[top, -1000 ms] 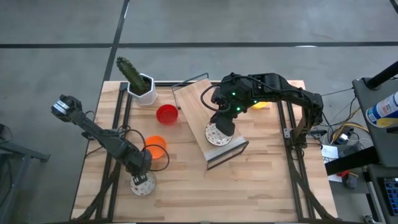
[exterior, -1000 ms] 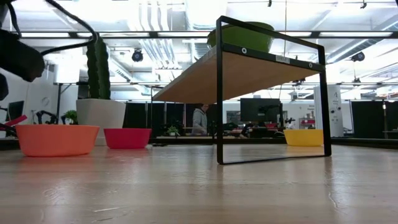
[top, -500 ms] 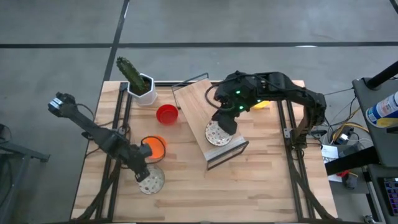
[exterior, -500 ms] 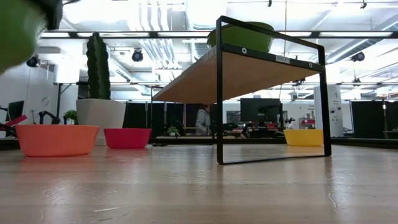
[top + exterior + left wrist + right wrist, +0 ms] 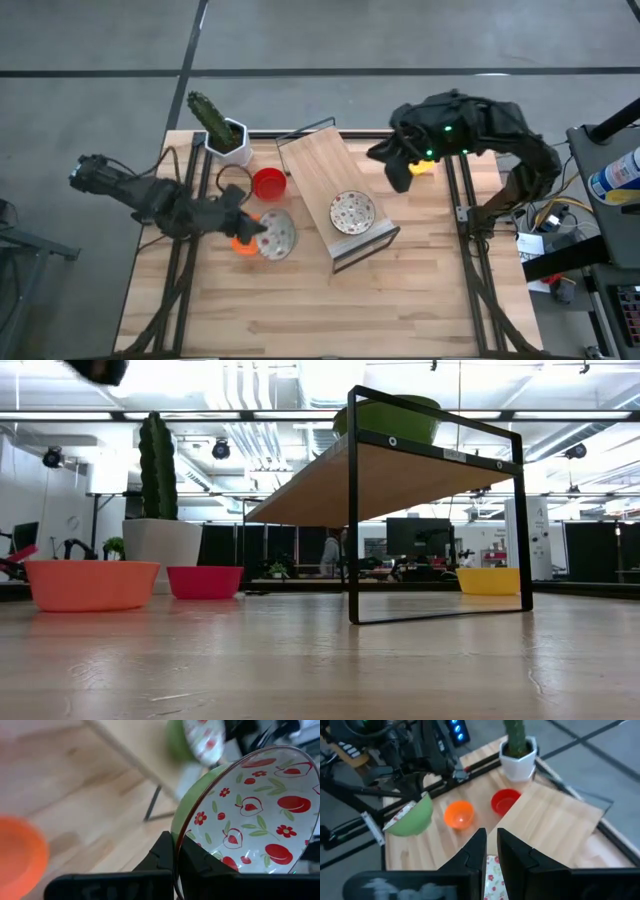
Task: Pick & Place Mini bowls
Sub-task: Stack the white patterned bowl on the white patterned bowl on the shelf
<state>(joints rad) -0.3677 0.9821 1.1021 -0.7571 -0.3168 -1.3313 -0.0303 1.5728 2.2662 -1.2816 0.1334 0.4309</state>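
A pale wooden bench [image 5: 300, 300] stands on grey floor. The left hand [image 5: 248, 226] is clamped on the rim of a patterned bowl [image 5: 277, 234], tipped on edge above the orange bowl [image 5: 240, 243]. Farther off, another patterned bowl [image 5: 352, 211] sits on the shelf [image 5: 315, 165]. The right hand [image 5: 398, 172], narrow and empty, hovers near the yellow bowl [image 5: 422, 167].

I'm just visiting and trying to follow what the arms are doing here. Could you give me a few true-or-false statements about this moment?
1. The left gripper holds a patterned bowl by its rim. True.
2. A patterned bowl sits on the wooden shelf. True.
3. The right gripper holds the yellow bowl. False: it holds nothing and hangs beside the shelf.
4. The red bowl sits on the shelf. False: it sits on the table beside the shelf.
5. The cactus pot stands at a table corner. True.
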